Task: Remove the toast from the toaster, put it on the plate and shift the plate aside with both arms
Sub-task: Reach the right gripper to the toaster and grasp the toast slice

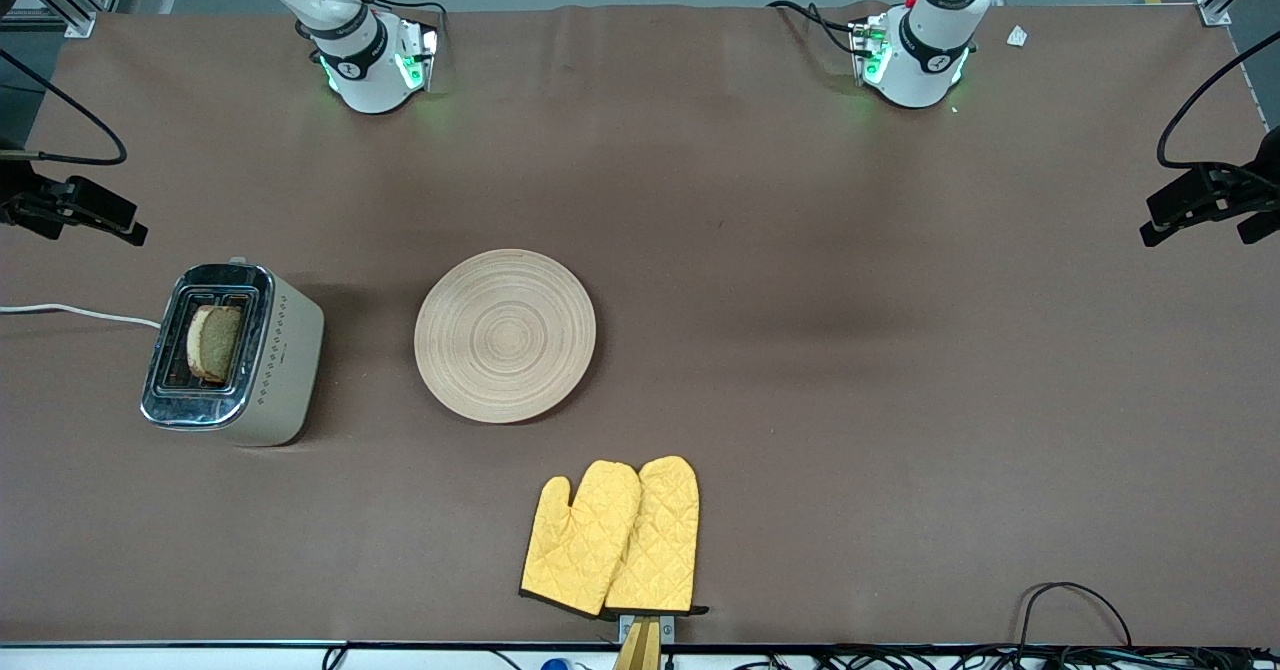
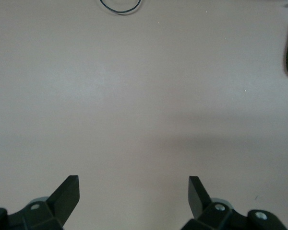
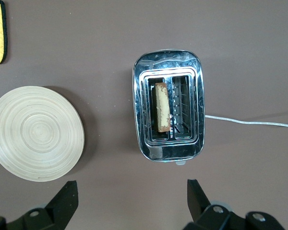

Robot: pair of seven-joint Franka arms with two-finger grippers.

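The toast (image 1: 215, 342) stands upright in one slot of a silver toaster (image 1: 270, 370) toward the right arm's end of the table; the right wrist view shows the toast (image 3: 162, 107) edge-on in the toaster (image 3: 141, 115). The round beige plate (image 1: 505, 335) lies flat and bare beside the toaster, and also shows in the right wrist view (image 3: 36, 132). My right gripper (image 3: 132, 184) is open and empty, high over the table by the toaster and plate. My left gripper (image 2: 133, 179) is open and empty, high over bare brown table. Both grippers show in the front view.
Two yellow oven mitts (image 1: 615, 538) lie nearer the front camera than the plate. The toaster's white cord (image 1: 70, 312) runs off the table's end. My black grippers hang at both ends. A black cable loop (image 1: 1075, 600) lies at the front edge.
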